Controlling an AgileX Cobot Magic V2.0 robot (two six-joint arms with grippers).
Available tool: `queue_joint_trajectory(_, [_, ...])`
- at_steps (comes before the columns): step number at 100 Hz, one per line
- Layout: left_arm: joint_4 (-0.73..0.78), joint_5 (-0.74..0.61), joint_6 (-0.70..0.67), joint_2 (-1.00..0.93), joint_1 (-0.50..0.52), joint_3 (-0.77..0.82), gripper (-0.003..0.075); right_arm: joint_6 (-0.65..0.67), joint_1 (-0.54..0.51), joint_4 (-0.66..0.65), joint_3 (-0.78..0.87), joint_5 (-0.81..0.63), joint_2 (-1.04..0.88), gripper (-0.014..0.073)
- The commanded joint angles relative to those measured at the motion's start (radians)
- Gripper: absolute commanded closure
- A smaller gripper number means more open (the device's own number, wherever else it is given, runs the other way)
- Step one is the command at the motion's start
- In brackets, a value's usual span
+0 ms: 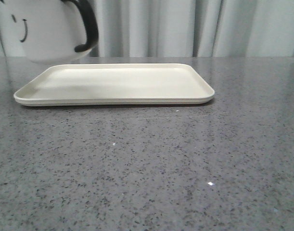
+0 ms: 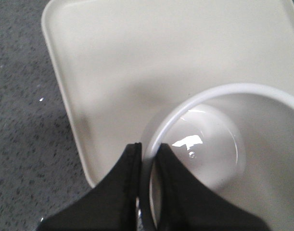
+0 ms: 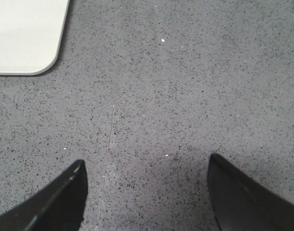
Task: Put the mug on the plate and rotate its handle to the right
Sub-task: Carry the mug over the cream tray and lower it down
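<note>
table (image 1: 185,163): grey speckled stone top, carries the plate. Curtain behind it.
plate (image 1: 113,84): cream rectangular tray, low rim, rounded corners, lying flat and far wider than the mug. Nothing resting on it yet.
mug (image 1: 45,33): white, smiley print, lifted clear of the plate and hanging over its far-left end. The front view shows a gap under the base and a soft shadow on the tray below.
handle (image 1: 87,26): black loop, already pointing right in the front view.
left tool (image 2: 147,166): closed on the mug rim, one finger inside the wall, one outside. Pinch sits on the side away from the handle, as far as I can judge.
right tool (image 3: 147,192): spread wide, holding nothing, hovering over bare table near a plate corner (image 3: 45,62).
handling: looks like glazed ceramic, so rigid, slick and chippable. Moderate weight hanging off a one-sided rim pinch means it may tilt or slip, so lower it slowly and set it flat. The rim wall is the workable hold; the handle loop is an alternative for turning.
front-only: mug height above the plate, handle direction, face print. Neither tool is visible there.
left-wrist-only: the grip itself, the empty glossy mug inside, tray edge directly beneath.
right-wrist-only: the idle tool's spread.
</note>
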Motion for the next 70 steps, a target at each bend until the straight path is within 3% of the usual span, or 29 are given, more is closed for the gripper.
queue_joint_trajectory(1, [-0.023,-0.052,-0.003,0.023,-0.028,-0.09,0.0741,-0.008,0.002,-0.003,-0.034,-0.059,0.01,0.0064])
queue_joint_trajectory(35, [-0.023,-0.041,-0.009,0.198,-0.049,-0.246,0.0741,-0.008,0.002,-0.003,-0.034,-0.058,0.01,0.0064])
queue_joint_trajectory(70, [-0.021,-0.026,-0.011,0.272,-0.051,-0.266,0.0741,-0.008,0.002,-0.003,-0.034,-0.058,0.01,0.0064])
